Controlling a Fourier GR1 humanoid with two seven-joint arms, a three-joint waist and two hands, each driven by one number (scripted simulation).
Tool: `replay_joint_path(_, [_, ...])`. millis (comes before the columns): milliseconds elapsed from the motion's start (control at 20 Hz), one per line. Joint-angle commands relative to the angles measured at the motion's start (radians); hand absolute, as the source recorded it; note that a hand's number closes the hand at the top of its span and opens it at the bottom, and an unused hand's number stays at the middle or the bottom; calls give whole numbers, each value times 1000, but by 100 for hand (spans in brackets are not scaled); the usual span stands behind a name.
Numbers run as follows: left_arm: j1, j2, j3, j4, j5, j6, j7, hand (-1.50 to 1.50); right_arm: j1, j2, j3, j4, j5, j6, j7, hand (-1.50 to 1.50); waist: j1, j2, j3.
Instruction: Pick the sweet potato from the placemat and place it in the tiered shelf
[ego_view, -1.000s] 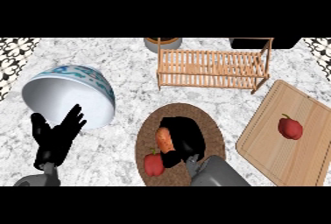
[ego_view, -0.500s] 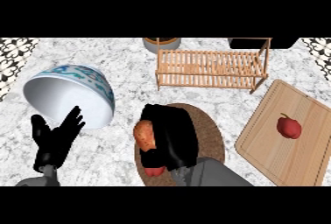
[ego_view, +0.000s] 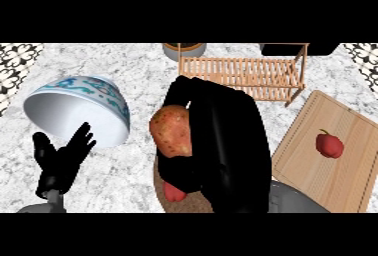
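Clearly, the right robot hand (ego_view: 221, 145) was curled round the sweet potato (ego_view: 172, 131), holding it above the placemat (ego_view: 193, 201), short of the shelf (ego_view: 244, 75). The left robot hand (ego_view: 63, 160) rested spread beside the bowl (ego_view: 74, 107).

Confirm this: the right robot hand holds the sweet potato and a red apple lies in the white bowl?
Not quite. The right robot hand does hold the sweet potato, but the head view shows the red apple on the wooden cutting board, not in the white bowl.
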Motion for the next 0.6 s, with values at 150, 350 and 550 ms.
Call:
replay_joint_path(150, [-17,-16,4,56,-13,12,-19,0,-205,-18,-283,-25,-80,226,142,150,-4,5,-2])
replay_joint_path(350, [-2,-10,-19,-30,-23,17,34,0,-337,-64,-435,140,-99,210,82,150,15,6,-2])
replay_joint_path(550, [-40,-3,0,21,-3,-8,28,0,-460,-93,-530,232,-130,229,59,150,11,7,-2])
